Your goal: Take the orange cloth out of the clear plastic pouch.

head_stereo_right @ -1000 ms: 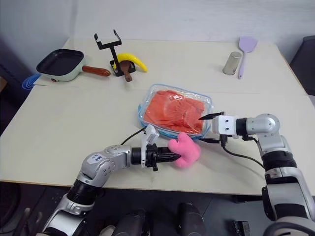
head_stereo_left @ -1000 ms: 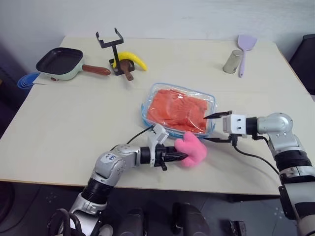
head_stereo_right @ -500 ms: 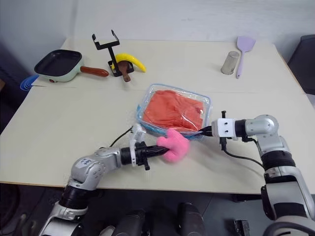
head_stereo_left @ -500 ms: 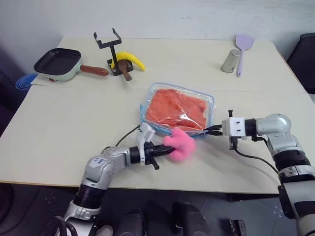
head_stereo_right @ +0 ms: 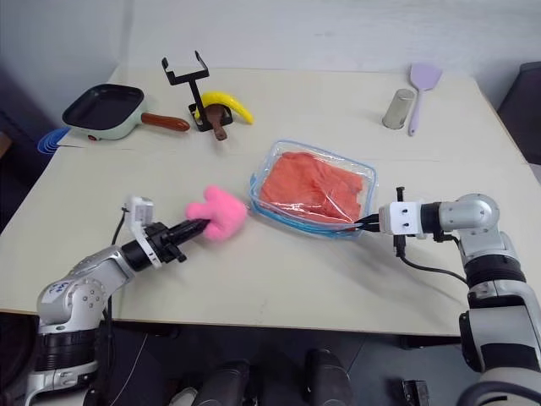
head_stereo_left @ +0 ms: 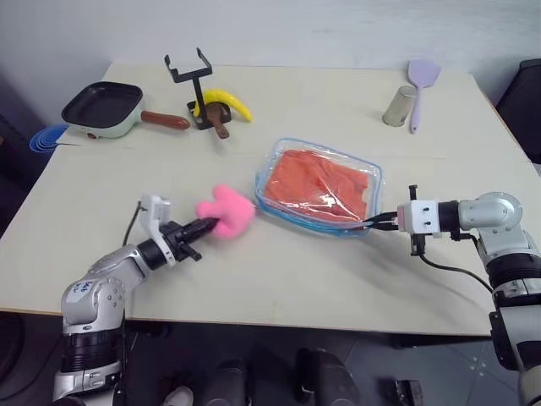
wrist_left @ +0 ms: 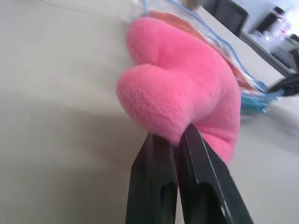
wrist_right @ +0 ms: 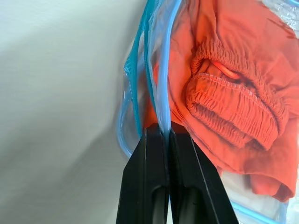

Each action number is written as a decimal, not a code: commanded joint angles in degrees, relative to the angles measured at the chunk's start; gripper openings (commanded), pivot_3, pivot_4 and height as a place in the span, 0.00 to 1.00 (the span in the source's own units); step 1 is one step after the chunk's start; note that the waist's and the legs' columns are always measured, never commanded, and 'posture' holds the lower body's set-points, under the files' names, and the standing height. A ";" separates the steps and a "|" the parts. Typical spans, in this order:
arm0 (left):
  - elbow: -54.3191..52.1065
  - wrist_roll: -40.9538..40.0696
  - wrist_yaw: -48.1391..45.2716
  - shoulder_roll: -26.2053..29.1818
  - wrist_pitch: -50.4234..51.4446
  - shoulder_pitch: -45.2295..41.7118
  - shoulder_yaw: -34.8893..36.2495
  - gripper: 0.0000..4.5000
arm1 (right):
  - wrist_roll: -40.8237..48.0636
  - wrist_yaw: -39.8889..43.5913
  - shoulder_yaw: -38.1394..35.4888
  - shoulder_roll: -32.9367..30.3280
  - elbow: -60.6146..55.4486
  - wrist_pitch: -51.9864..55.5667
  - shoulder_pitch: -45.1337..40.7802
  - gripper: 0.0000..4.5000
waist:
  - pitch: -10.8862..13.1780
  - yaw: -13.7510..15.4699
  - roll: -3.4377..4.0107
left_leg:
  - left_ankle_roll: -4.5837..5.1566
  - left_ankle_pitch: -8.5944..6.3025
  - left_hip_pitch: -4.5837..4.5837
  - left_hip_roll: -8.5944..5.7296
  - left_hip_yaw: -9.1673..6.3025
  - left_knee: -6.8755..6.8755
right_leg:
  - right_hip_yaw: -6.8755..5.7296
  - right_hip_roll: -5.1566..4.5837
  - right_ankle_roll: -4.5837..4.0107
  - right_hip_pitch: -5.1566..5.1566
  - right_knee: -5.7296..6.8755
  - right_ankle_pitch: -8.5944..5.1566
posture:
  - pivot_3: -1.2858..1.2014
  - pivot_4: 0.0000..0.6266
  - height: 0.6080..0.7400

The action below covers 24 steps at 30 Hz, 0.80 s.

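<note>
1. Left end effector (head_stereo_left: pixel 205 226) is clamped tight on the edge of a pink plush toy (head_stereo_left: pixel 226 210), which is held just off to the left of the clear plastic pouch (head_stereo_left: pixel 319 188).
2. Right end effector (head_stereo_left: pixel 382 222) is pinched together on the light-blue trim at the pouch's near right corner; the thin plastic edge is seen squeezed between the two black fingers (wrist_right: pixel 150 186) in the right wrist view.
3. Orange cloth (head_stereo_left: pixel 317 179) is found inside the pouch, all bunched up and wrinkled, with an elastic hem showing close to the gripped corner.
4. Pouch is laid flat around the middle of the desk (head_stereo_left: pixel 279 279).
5. Far side of the desk, on the left: a pan (head_stereo_left: pixel 106 111), a black stand (head_stereo_left: pixel 193 78) and a banana (head_stereo_left: pixel 226 103). On the right, a metal cup (head_stereo_left: pixel 399 106) is parked beside a purple spatula (head_stereo_left: pixel 421 83).
</note>
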 commanded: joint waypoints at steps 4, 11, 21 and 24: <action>1.91 -0.73 2.21 0.60 -3.88 -1.19 4.25 0.00 | 3.17 1.42 -2.12 -0.90 -0.36 0.62 0.62 0.00 | 0.00 -0.04 0.00 | -0.01 0.00 0.00 -0.01 0.02 -0.01 | 0.00 0.00 0.00 0.00 0.00 0.00 | 0.52 0.24 1.00; 0.57 3.40 -2.15 7.23 -3.45 0.00 -0.53 0.21 | 14.81 4.49 -5.42 0.05 -16.34 19.35 9.81 0.15 | 0.00 0.03 0.00 | -0.01 -0.01 -0.01 0.01 -0.01 -0.01 | -0.01 0.00 0.00 0.00 0.04 0.00 | 0.52 0.24 1.00; 13.53 14.82 -28.27 25.65 -38.78 -1.68 -4.44 0.70 | 29.47 -1.94 -17.04 -7.13 -50.81 48.75 35.39 0.90 | 0.00 0.51 0.04 | -0.08 -0.06 0.00 0.00 -0.08 -0.05 | -0.06 -0.11 -0.02 -0.03 -0.21 -0.01 | 0.52 0.24 1.00; 13.00 15.90 -32.37 24.65 -40.07 -4.90 -8.83 0.87 | 32.46 -7.20 -18.53 -5.01 -58.77 54.34 38.59 1.00 | 0.01 0.84 0.04 | -0.08 -0.08 0.00 -0.02 -0.10 -0.04 | -0.06 -0.15 -0.02 -0.01 -0.22 -0.01 | 0.52 0.24 1.00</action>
